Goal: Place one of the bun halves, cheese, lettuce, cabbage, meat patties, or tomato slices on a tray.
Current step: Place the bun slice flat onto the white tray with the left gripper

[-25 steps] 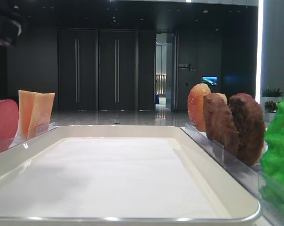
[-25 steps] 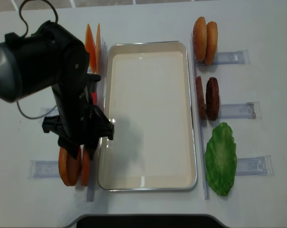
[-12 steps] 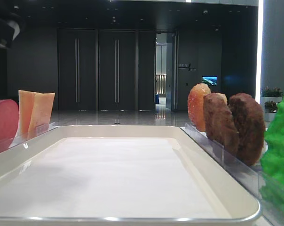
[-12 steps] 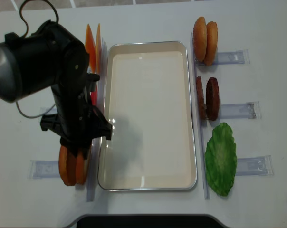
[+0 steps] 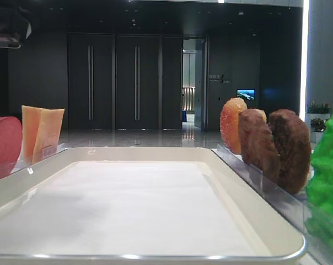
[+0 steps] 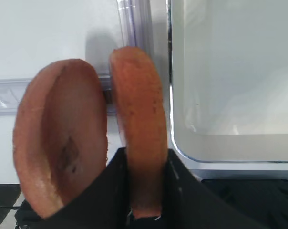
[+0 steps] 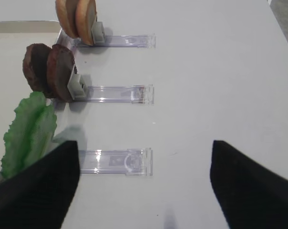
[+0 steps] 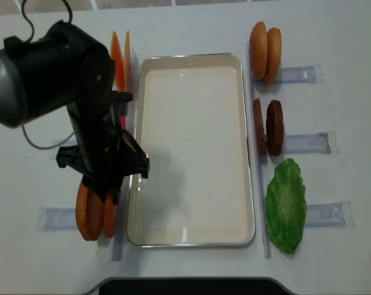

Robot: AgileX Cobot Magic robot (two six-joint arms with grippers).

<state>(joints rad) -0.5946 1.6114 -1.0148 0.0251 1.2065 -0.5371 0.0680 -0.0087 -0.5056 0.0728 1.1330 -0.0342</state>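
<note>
My left gripper [image 6: 145,162] is shut on the edge of a golden-orange bun half [image 6: 137,124], standing in the rack left of the tray's near corner. A second bun half [image 6: 63,138] stands just left of it, outside the jaws. From above, the black left arm [image 8: 102,153] covers the tops of both bun halves [image 8: 96,216]. The cream tray [image 8: 198,153] holds nothing. My right gripper [image 7: 144,186] hangs open over bare table, right of the lettuce [image 7: 29,129]. Two more bun halves [image 8: 265,44] and two meat patties [image 8: 268,127] stand right of the tray. Cheese [image 8: 118,58] and a tomato slice [image 5: 4,141] stand left.
Clear plastic racks [image 8: 308,142] stick out to the right of the patties, buns and lettuce [image 8: 285,206], and one [image 8: 56,218] lies left of the held bun. A cable [image 8: 41,144] trails from the left arm across the white table.
The left gripper's jaws have closed on the bun half nearest the tray. The arm shifted slightly toward the far side. The right arm's side looks unchanged.
</note>
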